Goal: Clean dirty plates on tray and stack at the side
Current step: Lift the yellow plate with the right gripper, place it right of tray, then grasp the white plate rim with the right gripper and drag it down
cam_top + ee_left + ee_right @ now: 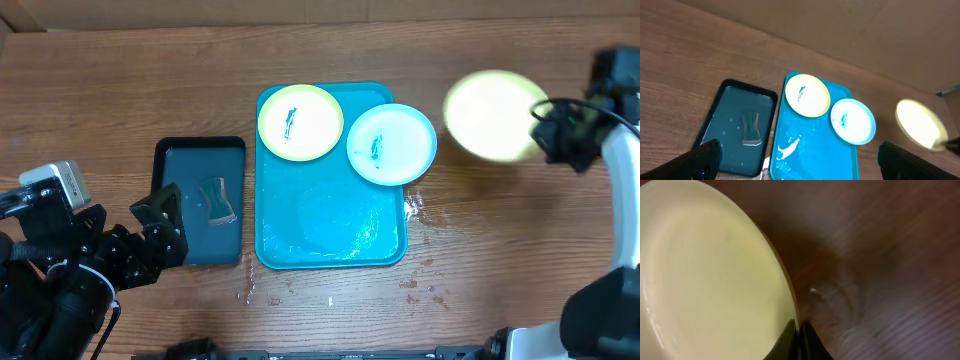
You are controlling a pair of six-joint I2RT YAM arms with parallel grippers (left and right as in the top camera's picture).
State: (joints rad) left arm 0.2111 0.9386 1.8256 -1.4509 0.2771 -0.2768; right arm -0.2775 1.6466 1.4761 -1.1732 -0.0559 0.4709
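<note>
Right gripper (799, 334) first: its two dark fingers are pressed together on the rim of a small round plate with a yellow-green rim (490, 115), pinching it at the plate's right-hand side. That plate is off the tray, over the bare wood toward the right edge of the brown wooden worktop (120, 90). It looks bright and blurred from overhead, and I cannot tell whether it touches the wood. Up close in the right wrist view, its face shows a pale, creamy yellow with a dark shadow beside it.

Over to the left gripper (165, 228): fingers spread wide, nothing between them, at the left edge of a small black rectangular tray (200, 150). A grey-green sponge-like pad (218, 200) lies in that black tray.

In the middle of the worktop sits the large bright turquoise plastic tray (330, 235), its floor wet and glistening. Two plates rest along its far end. A second yellow-green-rimmed plate (300, 122) is at the far left corner, with a dark teal smear on its white centre. The light blue plate (391, 143) is at the far right corner, also smeared, overhanging the tray's right rim. These two sit just beside each other. Water droplets (420, 285) speckle the wood near the tray's near right corner.
</note>
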